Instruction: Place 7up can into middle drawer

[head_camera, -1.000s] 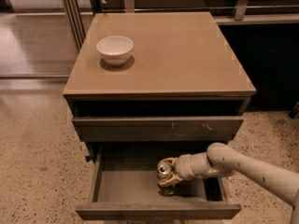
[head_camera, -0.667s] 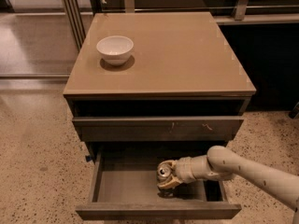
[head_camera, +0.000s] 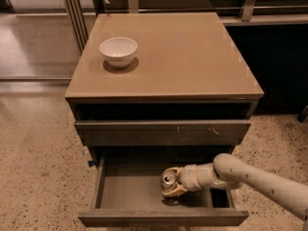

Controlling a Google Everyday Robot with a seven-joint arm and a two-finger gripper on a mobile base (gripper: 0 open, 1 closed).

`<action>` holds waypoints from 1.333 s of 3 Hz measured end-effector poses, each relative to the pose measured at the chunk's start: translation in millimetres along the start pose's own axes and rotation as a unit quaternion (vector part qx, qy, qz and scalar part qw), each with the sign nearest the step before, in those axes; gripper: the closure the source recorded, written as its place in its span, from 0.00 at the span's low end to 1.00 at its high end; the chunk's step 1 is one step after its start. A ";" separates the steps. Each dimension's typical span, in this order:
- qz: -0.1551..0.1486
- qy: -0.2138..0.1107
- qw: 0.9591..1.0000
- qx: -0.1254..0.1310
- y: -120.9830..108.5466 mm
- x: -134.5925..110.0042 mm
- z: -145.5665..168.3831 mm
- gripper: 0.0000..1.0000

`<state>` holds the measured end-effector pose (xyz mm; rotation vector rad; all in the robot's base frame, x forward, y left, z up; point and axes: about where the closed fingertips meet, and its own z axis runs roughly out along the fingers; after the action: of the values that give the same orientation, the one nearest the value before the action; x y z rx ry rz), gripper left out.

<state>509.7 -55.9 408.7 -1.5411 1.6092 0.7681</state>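
The 7up can [head_camera: 168, 177], silver top up and only a little of its side showing, is inside the pulled-out middle drawer [head_camera: 130, 189], right of centre and near the bare grey floor. My gripper [head_camera: 171, 182] reaches in from the right on a cream-coloured arm [head_camera: 250, 177]. Its pale fingers [head_camera: 172, 192] are starting to open around the can. I cannot tell whether the can rests on the drawer floor or hangs just above it.
A white bowl [head_camera: 118, 50] stands on the cabinet's tan top [head_camera: 192, 57] at the back left. A shut drawer front with pale scratch marks [head_camera: 163, 131] sits above the open drawer. The open drawer's front edge [head_camera: 163, 218] juts out over speckled floor.
The gripper and the can have barely moved inside the drawer. The bowl and the drawers have not moved.
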 end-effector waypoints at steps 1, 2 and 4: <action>0.000 0.000 1.000 0.000 0.0 0.0 0.0 0.58; 0.000 0.000 1.000 0.000 0.0 0.0 0.1 0.35; 0.000 0.000 1.000 0.000 0.1 0.0 0.1 0.00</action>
<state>509.7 -55.8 408.7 -1.5411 1.6091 0.7683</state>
